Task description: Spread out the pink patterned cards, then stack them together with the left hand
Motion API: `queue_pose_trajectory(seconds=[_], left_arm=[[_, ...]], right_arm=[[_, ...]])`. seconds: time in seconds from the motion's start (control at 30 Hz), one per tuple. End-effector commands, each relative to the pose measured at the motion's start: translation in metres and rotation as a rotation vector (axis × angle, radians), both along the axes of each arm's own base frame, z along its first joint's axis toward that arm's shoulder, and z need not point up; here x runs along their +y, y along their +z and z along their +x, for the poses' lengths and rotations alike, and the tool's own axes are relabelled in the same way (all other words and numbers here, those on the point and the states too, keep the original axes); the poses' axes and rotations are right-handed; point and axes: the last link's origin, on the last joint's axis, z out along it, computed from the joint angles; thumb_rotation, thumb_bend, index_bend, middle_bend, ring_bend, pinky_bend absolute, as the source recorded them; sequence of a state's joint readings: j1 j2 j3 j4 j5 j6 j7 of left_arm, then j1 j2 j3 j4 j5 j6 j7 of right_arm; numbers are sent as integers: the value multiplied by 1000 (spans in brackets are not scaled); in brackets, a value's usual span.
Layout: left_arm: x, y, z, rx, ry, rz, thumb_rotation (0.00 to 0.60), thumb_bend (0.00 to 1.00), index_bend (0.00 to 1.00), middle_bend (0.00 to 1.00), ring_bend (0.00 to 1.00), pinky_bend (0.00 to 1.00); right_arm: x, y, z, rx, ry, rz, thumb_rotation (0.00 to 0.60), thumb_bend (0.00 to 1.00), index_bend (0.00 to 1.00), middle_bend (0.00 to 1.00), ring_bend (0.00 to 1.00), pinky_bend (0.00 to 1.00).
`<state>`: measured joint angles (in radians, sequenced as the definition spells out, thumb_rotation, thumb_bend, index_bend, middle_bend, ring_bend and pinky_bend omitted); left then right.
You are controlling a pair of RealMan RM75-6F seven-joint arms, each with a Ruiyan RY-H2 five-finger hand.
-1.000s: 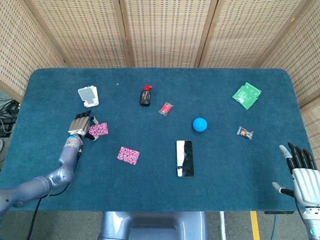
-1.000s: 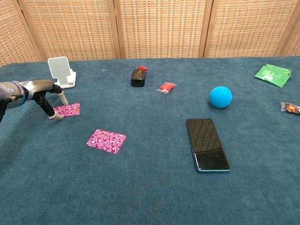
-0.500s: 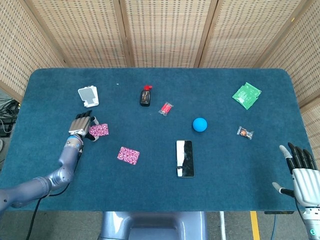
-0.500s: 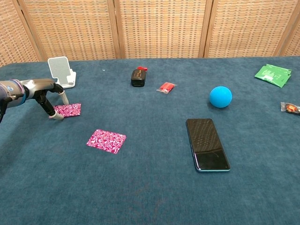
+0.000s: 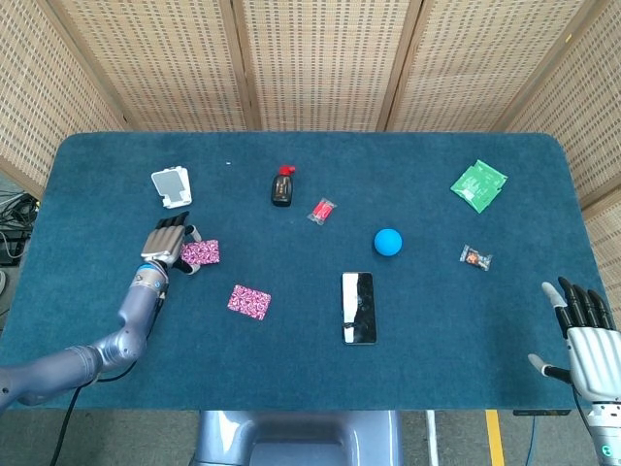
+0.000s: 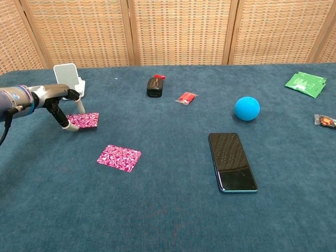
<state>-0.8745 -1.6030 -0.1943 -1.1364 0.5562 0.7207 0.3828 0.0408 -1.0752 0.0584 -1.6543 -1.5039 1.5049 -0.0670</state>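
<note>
Fingers [image 6: 64, 122] of my left hand [image 5: 167, 242] arched down, pinching one pink patterned card [image 6: 85, 120]; right hand [image 5: 587, 336] stayed spread, empty.

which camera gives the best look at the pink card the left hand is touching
The chest view. There the pink card is larger, its pattern is clear, and the left hand shows from the side with fingertips down at the card's near-left edge. The head view shows the same card from above, smaller, with the hand covering its left end.
</note>
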Motion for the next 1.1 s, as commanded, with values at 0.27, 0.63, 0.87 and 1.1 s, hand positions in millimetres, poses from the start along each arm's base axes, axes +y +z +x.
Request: queue_pose_trajectory(seconds=[0.27, 0.63, 0.87, 1.1], left_arm=[[-26, -9, 41, -43, -174, -63, 600, 252, 677, 0, 0, 0], [-63, -32, 66, -24, -329, -163, 600, 250, 670, 0, 0, 0], [-67, -40, 64, -1, -333, -175, 600, 250, 666, 0, 0, 0], [-70, -47, 64, -22, -311, -194, 600, 250, 647, 0, 0, 0]], right_arm=[[0, 0, 0, 0, 0, -1, 600, 0, 0, 0, 0, 0], [1, 1, 0, -3, 0, -1, 600, 0, 0, 0, 0, 0], [1, 2, 0, -7, 1, -1, 600, 0, 0, 0, 0, 0], [1, 2, 0, -8, 1, 1, 600, 0, 0, 0, 0, 0]])
